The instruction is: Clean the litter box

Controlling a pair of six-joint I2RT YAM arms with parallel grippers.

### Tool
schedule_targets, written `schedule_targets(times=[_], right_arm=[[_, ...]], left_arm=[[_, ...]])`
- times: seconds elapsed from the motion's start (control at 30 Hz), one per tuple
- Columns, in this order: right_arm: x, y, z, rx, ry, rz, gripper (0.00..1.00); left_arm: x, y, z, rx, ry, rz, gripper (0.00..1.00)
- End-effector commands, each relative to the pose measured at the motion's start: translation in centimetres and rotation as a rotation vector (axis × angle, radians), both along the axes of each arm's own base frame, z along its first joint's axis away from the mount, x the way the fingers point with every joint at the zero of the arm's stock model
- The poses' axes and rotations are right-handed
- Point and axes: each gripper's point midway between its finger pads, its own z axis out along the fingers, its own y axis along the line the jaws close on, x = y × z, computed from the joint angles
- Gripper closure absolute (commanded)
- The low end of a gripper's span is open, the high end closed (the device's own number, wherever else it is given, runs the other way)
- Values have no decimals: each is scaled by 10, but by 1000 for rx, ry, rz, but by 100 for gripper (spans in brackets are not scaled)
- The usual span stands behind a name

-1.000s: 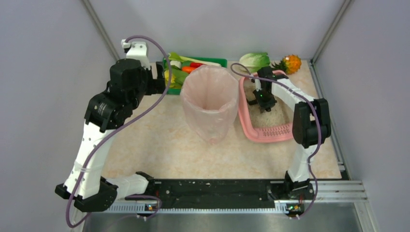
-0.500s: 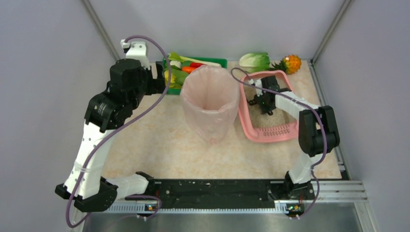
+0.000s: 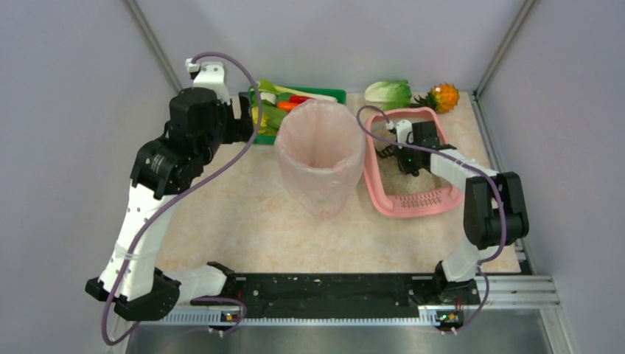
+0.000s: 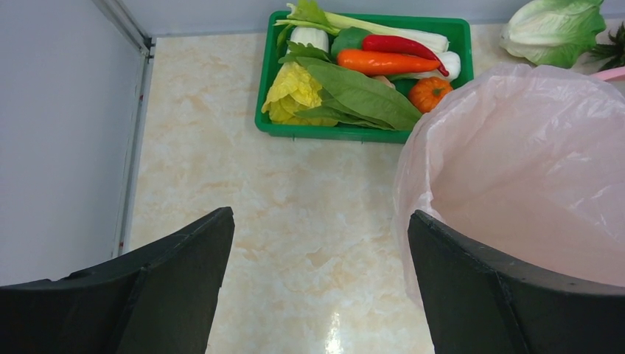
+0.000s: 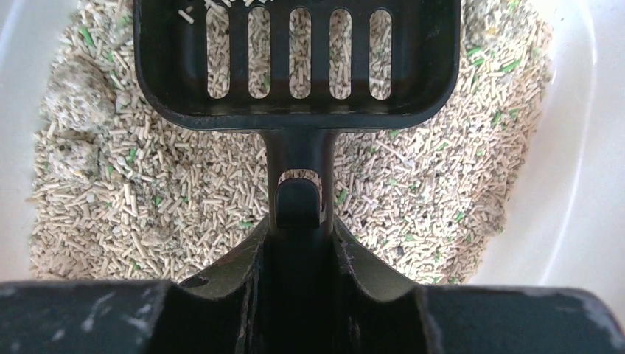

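Note:
The pink litter box (image 3: 377, 186) lies at the right, with its slotted grate (image 3: 420, 200) at the near end and beige litter inside. My right gripper (image 3: 402, 153) is inside it, shut on the handle of a black slotted scoop (image 5: 295, 66). In the right wrist view the gripper (image 5: 298, 240) holds the empty scoop low over the litter (image 5: 413, 177). Two grey clumps (image 5: 75, 99) lie left of the scoop. My left gripper (image 3: 247, 127) is open and empty (image 4: 320, 247) above the table, left of the bin.
A tall pink bag-lined bin (image 3: 320, 155) stands between the arms, close to the box's left wall, and shows in the left wrist view (image 4: 531, 169). A green vegetable tray (image 3: 335, 94) is behind it. A cabbage (image 3: 388, 92) and an orange pineapple-like fruit (image 3: 444, 96) lie behind the box.
The right arm's elbow has swung to the right and nearer; its wrist has turned, the scoop staying over the litter. The left arm has barely moved.

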Motion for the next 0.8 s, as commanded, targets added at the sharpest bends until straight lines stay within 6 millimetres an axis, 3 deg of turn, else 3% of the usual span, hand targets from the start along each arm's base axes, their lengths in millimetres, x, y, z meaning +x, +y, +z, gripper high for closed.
schedule_targets(times=[0.0, 0.2, 0.77], right_arm=[[32, 11, 32, 51, -163, 17, 100], [22, -15, 31, -67, -106, -63, 100], [-38, -31, 47, -59, 143, -302, 100]], left_arm=[[2, -2, 17, -42, -48, 2, 7], [4, -6, 18, -52, -39, -10, 7], [14, -15, 20, -38, -38, -37, 7]])
